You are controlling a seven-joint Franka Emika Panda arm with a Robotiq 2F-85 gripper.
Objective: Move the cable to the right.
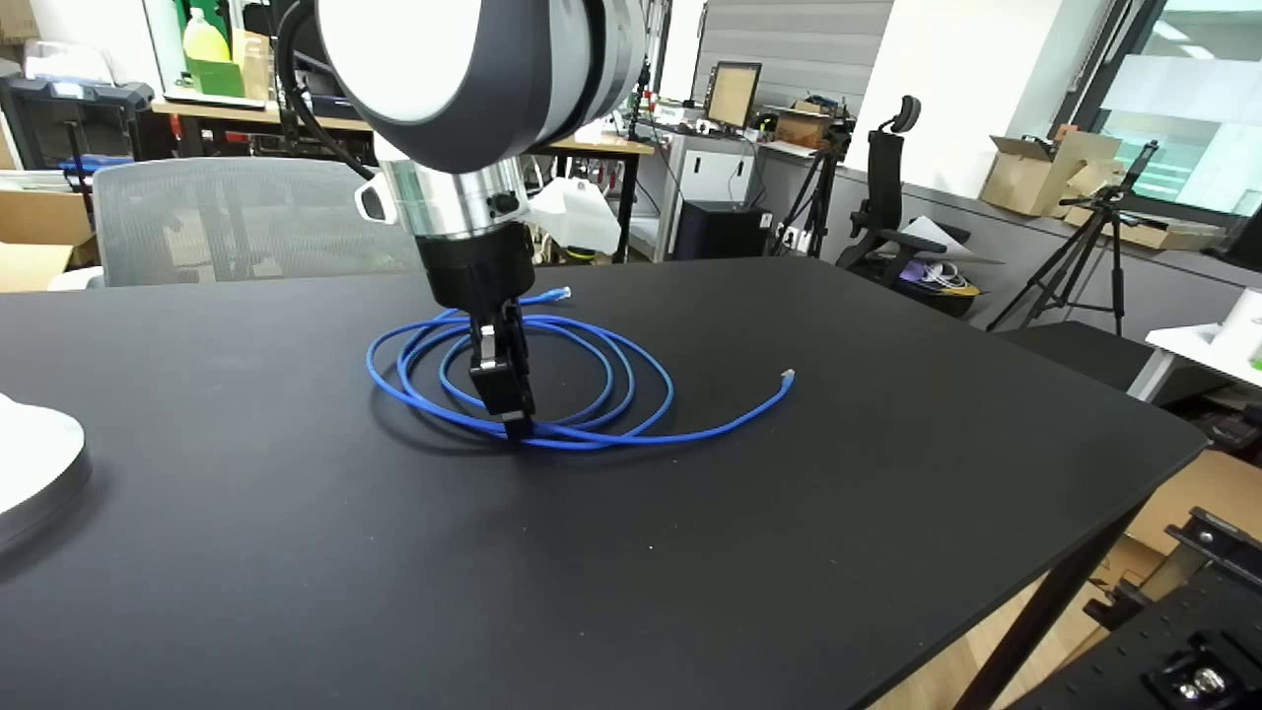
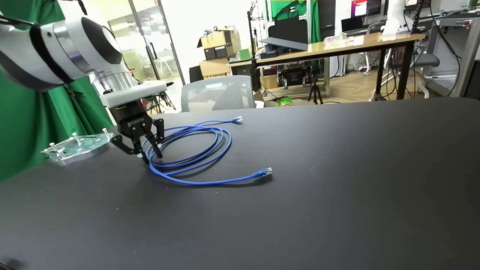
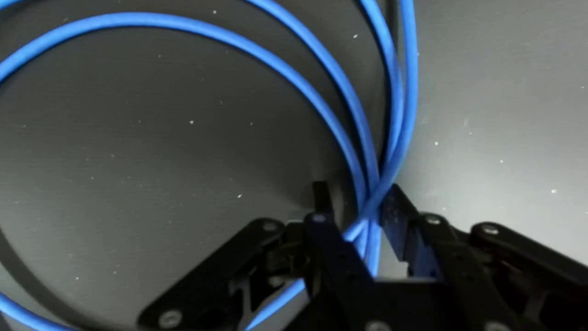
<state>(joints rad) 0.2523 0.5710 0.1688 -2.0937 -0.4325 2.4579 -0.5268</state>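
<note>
Jaws parted partway, strands of blue cable (image 3: 380,191) loose between them, black tabletop (image 2: 300,217) beneath

A black table (image 2: 337,187) occupies the foreground in both exterior views, with a grey mesh chair back (image 2: 217,93) beyond its far edge in each. In an exterior view, a white wall (image 1: 956,89) adjoins a bright window (image 1: 1188,158), with a black tripod (image 1: 1073,247) in front and wood-toned floor (image 1: 961,659) below the table edge. In an exterior view, a green curtain (image 2: 30,127) hangs left of glass panels (image 2: 165,41), and a wood-topped desk (image 2: 360,42) stands at rear right.
</note>
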